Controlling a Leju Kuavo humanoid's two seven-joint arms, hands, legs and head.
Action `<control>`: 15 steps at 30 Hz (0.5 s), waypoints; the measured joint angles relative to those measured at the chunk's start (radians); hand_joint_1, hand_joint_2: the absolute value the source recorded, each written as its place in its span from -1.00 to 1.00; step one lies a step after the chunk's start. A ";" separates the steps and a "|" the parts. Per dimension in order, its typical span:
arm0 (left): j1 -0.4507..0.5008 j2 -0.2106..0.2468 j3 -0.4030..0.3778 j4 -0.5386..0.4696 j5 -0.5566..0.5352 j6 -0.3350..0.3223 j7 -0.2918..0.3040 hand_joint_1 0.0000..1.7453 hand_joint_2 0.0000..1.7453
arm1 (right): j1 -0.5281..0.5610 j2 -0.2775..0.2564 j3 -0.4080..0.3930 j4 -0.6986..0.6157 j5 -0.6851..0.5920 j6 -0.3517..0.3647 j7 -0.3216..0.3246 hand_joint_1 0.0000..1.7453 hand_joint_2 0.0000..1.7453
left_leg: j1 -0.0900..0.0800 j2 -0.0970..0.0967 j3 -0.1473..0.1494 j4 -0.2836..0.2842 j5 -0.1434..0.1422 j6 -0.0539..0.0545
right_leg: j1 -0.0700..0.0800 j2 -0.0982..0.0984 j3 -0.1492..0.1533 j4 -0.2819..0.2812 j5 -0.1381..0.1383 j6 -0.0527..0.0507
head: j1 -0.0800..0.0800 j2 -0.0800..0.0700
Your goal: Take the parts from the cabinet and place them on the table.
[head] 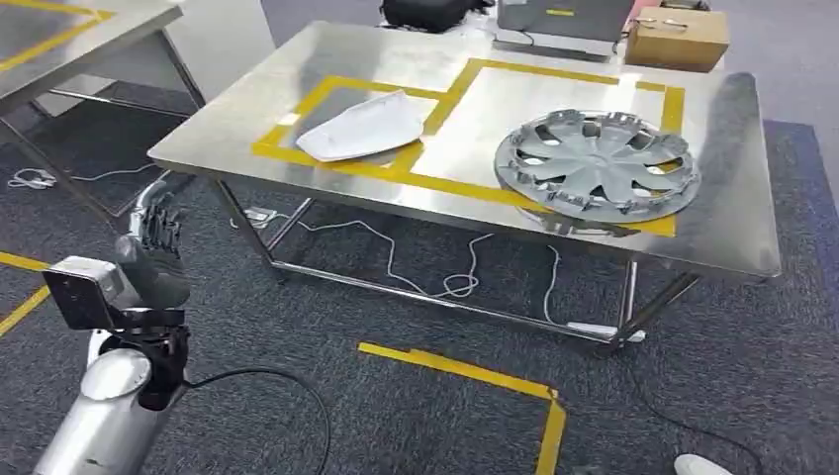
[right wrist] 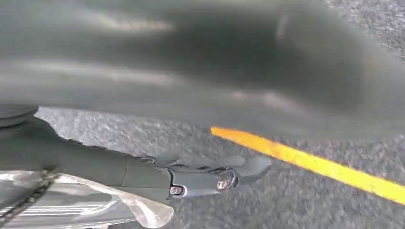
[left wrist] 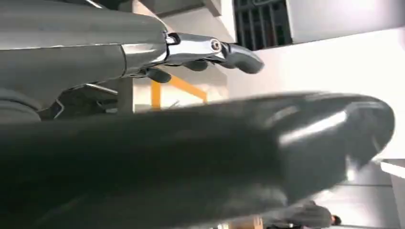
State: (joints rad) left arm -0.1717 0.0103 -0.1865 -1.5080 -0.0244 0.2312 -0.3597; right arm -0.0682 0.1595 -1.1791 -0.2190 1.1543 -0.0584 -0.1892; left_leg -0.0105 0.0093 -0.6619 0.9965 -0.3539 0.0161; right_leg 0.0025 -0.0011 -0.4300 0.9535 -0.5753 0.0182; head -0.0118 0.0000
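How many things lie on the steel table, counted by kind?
Silver wheel cover: 1
White curved part: 1
Total: 2

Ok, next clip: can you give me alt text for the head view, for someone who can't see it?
A steel table marked with yellow tape holds a grey wheel cover and, apart from it, a white curved part. The robot's left hand hangs over dark carpet below the table's near corner, holding nothing. A cardboard box sits beyond the far edge.
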 joint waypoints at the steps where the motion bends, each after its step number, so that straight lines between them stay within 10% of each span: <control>1: 0.006 0.001 0.002 -0.003 -0.002 -0.005 0.000 -1.00 -1.00 | 0.004 0.000 -0.001 0.000 0.000 0.000 0.000 -1.00 -1.00 | -0.001 -0.001 -0.002 0.000 0.009 -0.007 | -0.001 -0.001 -0.007 -0.002 0.011 -0.010 | 0.000 0.000; 3: 0.016 0.006 0.009 -0.006 -0.003 -0.005 0.002 -1.00 -1.00 | 0.004 0.002 -0.006 0.000 0.000 0.000 -0.002 -1.00 -1.00 | 0.004 -0.006 -0.017 0.031 -0.062 -0.020 | -0.006 -0.006 -0.025 -0.003 0.033 -0.028 | -0.002 0.000; 6: 0.026 0.008 0.013 -0.015 -0.004 -0.005 0.002 -1.00 -1.00 | 0.003 0.002 -0.007 0.000 0.001 0.000 -0.002 -1.00 -1.00 | 0.012 -0.006 -0.056 0.245 -0.233 -0.034 | -0.004 -0.009 -0.052 0.000 0.065 -0.035 | -0.005 0.000; 8: 0.033 0.008 0.015 -0.017 -0.005 -0.005 0.002 -1.00 -1.00 | 0.004 0.002 -0.008 0.000 0.001 0.000 -0.003 -1.00 -1.00 | 0.015 -0.006 -0.047 0.322 -0.217 -0.036 | -0.004 -0.009 -0.088 0.011 0.087 -0.032 | -0.006 0.000; 11: 0.037 0.008 0.021 -0.027 -0.006 -0.005 0.002 -1.00 -1.00 | 0.003 0.002 -0.013 0.000 0.001 0.000 -0.003 -1.00 -1.00 | 0.016 -0.006 0.101 0.128 -0.138 -0.029 | -0.005 -0.009 -0.135 0.037 0.102 -0.025 | -0.005 0.000; 12: 0.036 0.008 0.022 -0.032 -0.006 -0.005 0.002 -1.00 -1.00 | 0.003 0.002 -0.014 0.000 0.001 0.000 -0.003 -1.00 -1.00 | 0.014 -0.008 0.156 0.040 -0.163 -0.023 | -0.002 -0.008 -0.146 0.046 0.106 -0.019 | -0.005 0.000; 15: 0.039 0.009 0.024 -0.038 -0.007 -0.005 0.002 -1.00 -1.00 | 0.003 0.003 -0.015 0.000 0.001 0.000 -0.003 -1.00 -1.00 | 0.006 -0.008 0.161 0.008 -0.164 -0.010 | -0.003 -0.008 -0.161 0.051 0.127 -0.003 | -0.005 0.000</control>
State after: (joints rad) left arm -0.1326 0.0191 -0.1625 -1.5457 -0.0317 0.2258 -0.3578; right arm -0.0655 0.1629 -1.1944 -0.2190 1.1555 -0.0580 -0.1923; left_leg -0.0044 0.0014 -0.5007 1.0043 -0.5175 0.0062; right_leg -0.0010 -0.0092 -0.5914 1.0049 -0.4487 0.0155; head -0.0172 0.0000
